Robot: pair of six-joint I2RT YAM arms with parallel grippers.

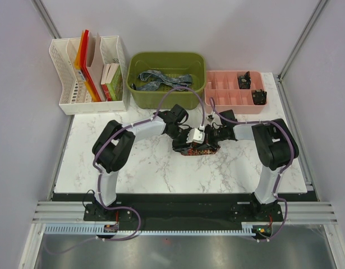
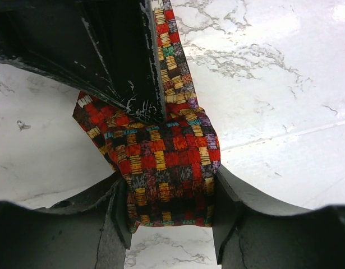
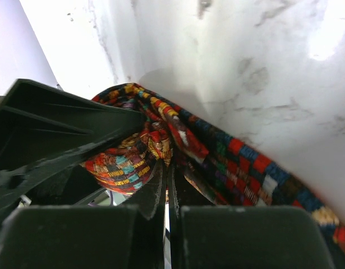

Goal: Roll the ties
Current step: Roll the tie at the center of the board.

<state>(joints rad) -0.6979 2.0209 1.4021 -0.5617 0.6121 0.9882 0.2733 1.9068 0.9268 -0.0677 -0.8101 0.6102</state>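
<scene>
The red, orange and dark patterned tie [image 1: 198,150] lies bunched at the middle of the marble table. My left gripper [image 1: 190,140] comes at it from the left. In the left wrist view its jaws [image 2: 169,216] close on a folded band of this tie [image 2: 166,162], which touches both pads. My right gripper [image 1: 209,138] meets it from the right. In the right wrist view its jaws [image 3: 168,185] are nearly together and pinch a fold of the tie [image 3: 245,162]. The blue-grey tie [image 1: 161,79] lies loose in the green bin.
The green bin [image 1: 166,58] stands at the back centre. A pink compartment tray [image 1: 228,94] with small dark items is at the back right. A white file organizer [image 1: 65,78] with books is at the back left.
</scene>
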